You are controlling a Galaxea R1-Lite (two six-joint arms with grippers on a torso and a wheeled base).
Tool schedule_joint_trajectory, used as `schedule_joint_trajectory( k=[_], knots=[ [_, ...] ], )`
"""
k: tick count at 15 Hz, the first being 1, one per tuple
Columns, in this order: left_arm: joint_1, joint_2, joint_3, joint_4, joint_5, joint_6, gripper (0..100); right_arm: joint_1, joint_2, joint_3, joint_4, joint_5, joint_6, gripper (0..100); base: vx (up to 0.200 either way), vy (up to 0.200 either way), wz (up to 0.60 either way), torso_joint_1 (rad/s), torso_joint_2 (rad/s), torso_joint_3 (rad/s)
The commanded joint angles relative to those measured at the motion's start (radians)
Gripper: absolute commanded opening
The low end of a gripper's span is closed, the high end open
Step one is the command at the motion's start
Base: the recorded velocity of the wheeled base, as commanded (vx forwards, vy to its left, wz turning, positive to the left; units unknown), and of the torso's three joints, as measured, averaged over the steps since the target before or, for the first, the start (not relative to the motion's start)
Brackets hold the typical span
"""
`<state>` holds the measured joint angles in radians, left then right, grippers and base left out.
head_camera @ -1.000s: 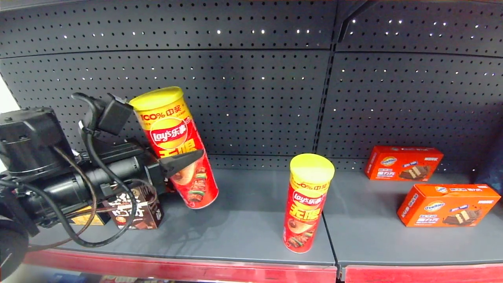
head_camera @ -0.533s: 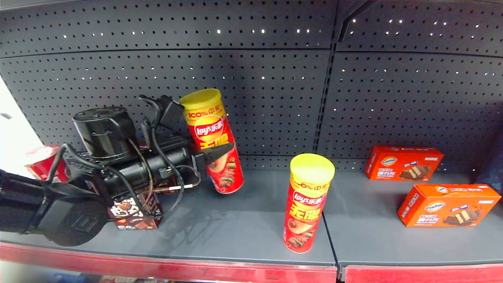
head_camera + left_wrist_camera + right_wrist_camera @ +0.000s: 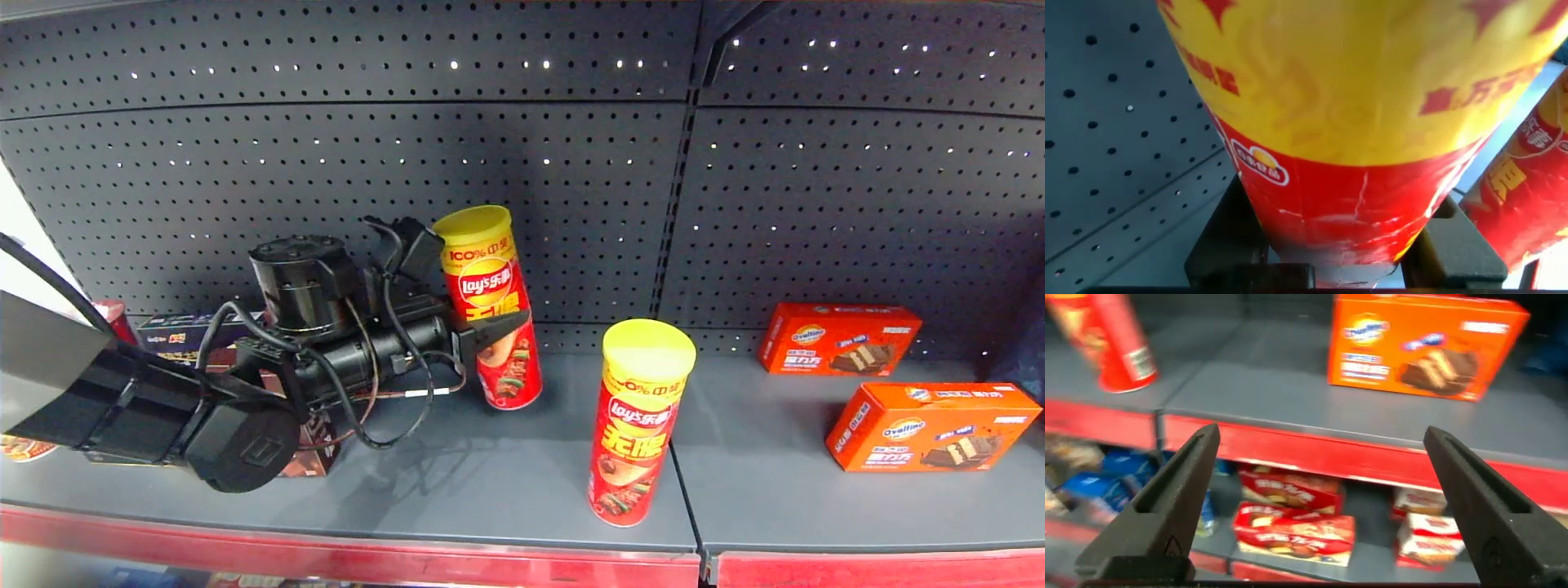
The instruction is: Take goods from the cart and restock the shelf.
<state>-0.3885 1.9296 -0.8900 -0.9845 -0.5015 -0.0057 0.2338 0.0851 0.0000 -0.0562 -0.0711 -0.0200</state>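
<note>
Probably a shop: pegboard shelving point(image 3: 506, 482) holds packaged snacks point(image 3: 931, 426).

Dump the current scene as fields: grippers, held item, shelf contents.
left gripper: shut on held chip can
held chip can: slightly tilted, close to the pegboard, base at or just above the shelf; contact unclear
right gripper: open, empty, in front of the shelf's front edge
standing chip can: upright, near the front edge, apart from the held one
right section: rear orange box, front orange box
task state: held can not yet released
</note>
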Motion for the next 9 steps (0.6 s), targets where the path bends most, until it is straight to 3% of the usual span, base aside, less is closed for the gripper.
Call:
schedule_joint_trajectory(
  k=[1,3,9],
  knots=[
    [-0.001,0.011,-0.024,0.001,0.000,0.000,0,0.001,0.004,0.000,-0.001,0.034,0.002,100,0.000,0.000,0.00,0.000,0.00,0.000],
    [-0.013,0.035,-0.043,0.000,0.000,0.000,0,-0.001,0.007,-0.008,0.085,0.050,0.020,100,0.000,0.000,0.00,0.000,0.00,0.000],
    [-0.018,0.098,-0.139,0.003,-0.003,-0.002,0,-0.001,0.007,0.000,0.061,0.051,0.020,100,0.000,0.000,0.00,0.000,0.00,0.000]
  ],
)
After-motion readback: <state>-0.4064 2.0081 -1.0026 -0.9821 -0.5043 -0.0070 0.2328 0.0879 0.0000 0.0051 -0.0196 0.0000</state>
